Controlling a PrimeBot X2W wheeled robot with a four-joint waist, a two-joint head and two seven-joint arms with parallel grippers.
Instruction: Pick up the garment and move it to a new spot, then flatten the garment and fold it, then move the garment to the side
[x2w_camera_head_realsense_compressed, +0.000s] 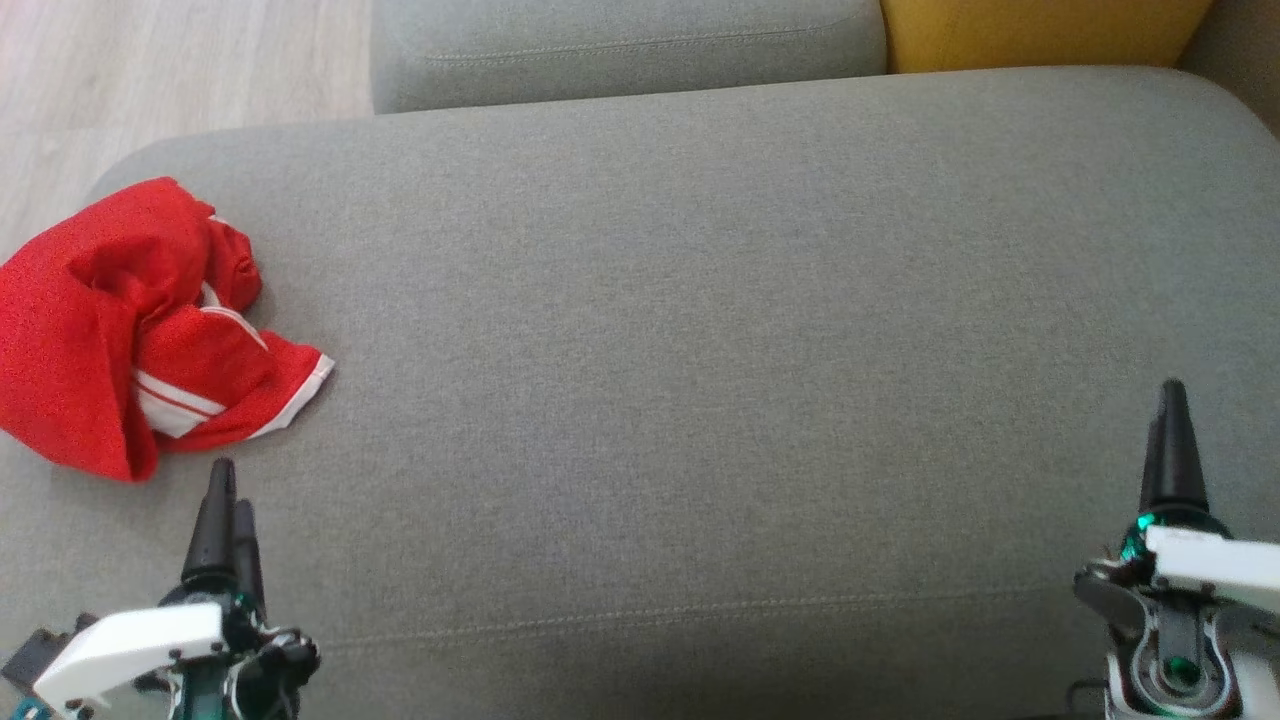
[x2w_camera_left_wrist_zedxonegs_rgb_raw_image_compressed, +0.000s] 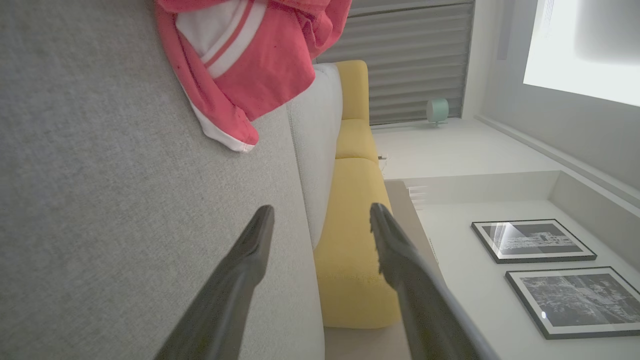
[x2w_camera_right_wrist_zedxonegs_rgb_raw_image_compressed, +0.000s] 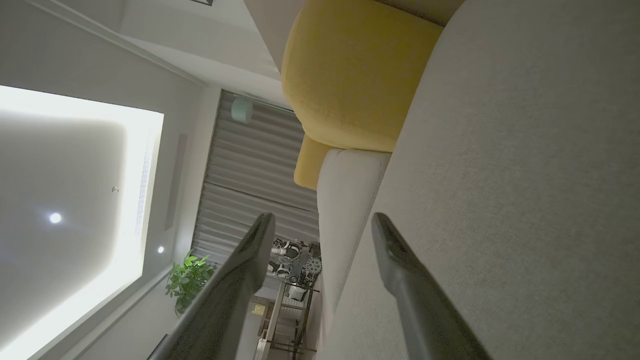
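The garment (x2w_camera_head_realsense_compressed: 130, 320) is a red piece with white stripes and a white hem, crumpled in a heap at the far left of the grey sofa cushion (x2w_camera_head_realsense_compressed: 700, 350). The left wrist view has the garment (x2w_camera_left_wrist_zedxonegs_rgb_raw_image_compressed: 250, 55) at its top. My left gripper (x2w_camera_head_realsense_compressed: 226, 490) is just below the heap, near the cushion's front edge, fingers pointing toward it and not touching. In its own view the left gripper (x2w_camera_left_wrist_zedxonegs_rgb_raw_image_compressed: 320, 220) stands open and empty. My right gripper (x2w_camera_head_realsense_compressed: 1172, 400) is at the lower right, far from the garment. The right gripper (x2w_camera_right_wrist_zedxonegs_rgb_raw_image_compressed: 322, 227) is open with nothing between its fingers.
A second grey cushion (x2w_camera_head_realsense_compressed: 620, 45) lies behind the main one, with a yellow cushion (x2w_camera_head_realsense_compressed: 1040, 30) to its right. Pale wooden floor (x2w_camera_head_realsense_compressed: 150, 70) lies beyond the sofa's left end. The broad middle and right of the seat cushion carry nothing.
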